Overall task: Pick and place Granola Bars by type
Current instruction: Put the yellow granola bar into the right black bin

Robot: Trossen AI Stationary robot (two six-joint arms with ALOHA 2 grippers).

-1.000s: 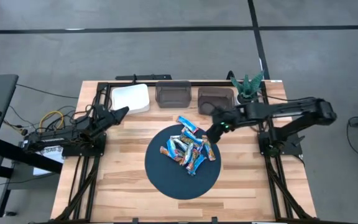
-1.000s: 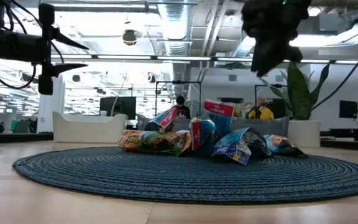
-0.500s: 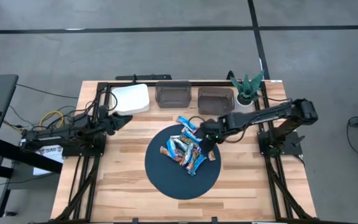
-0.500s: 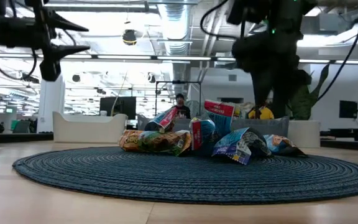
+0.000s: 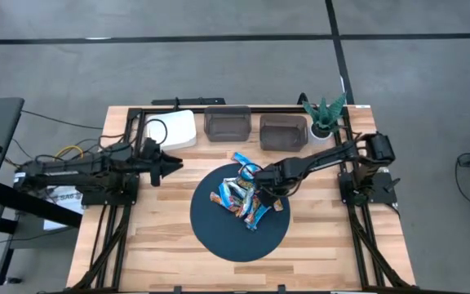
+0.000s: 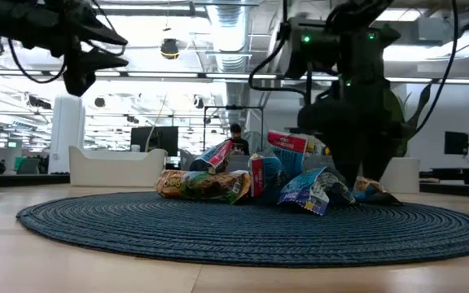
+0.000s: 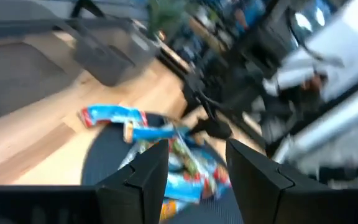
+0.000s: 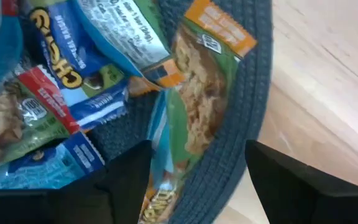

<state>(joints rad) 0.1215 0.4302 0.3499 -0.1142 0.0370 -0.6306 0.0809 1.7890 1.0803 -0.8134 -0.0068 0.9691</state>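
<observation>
Several Granola Bars [image 5: 243, 196] lie heaped on a round dark blue mat [image 5: 219, 237], in blue-red, white-blue and orange-green wrappers. My right gripper [image 5: 261, 194] is low over the right side of the heap, open. In the right wrist view its fingers stand on either side of an orange-green bar [image 8: 201, 118] lying at the mat's rim. My left gripper [image 5: 175, 162] hovers left of the mat, open, with nothing between its fingers [image 7: 197, 165], and points at the heap. My right gripper points straight down onto the heap with its fingers [image 8: 126, 180] spread beside the orange-green bar's lower end [image 8: 179, 168]. Whether they touch the bar or the mat, I cannot tell.
A white tray [image 5: 172, 128] and two dark bins [image 5: 227, 124] [image 5: 284, 131] stand along the far edge, with a small plant [image 5: 325, 114] at the far right. One blue bar [image 5: 247, 161] lies at the mat's far rim. Bare wood lies near and to the left.
My right gripper has come from the mat's far right side toward the near side and down onto the heap. My left gripper has gone toward the table's right, closer to the mat. The bars have stayed where they were.
</observation>
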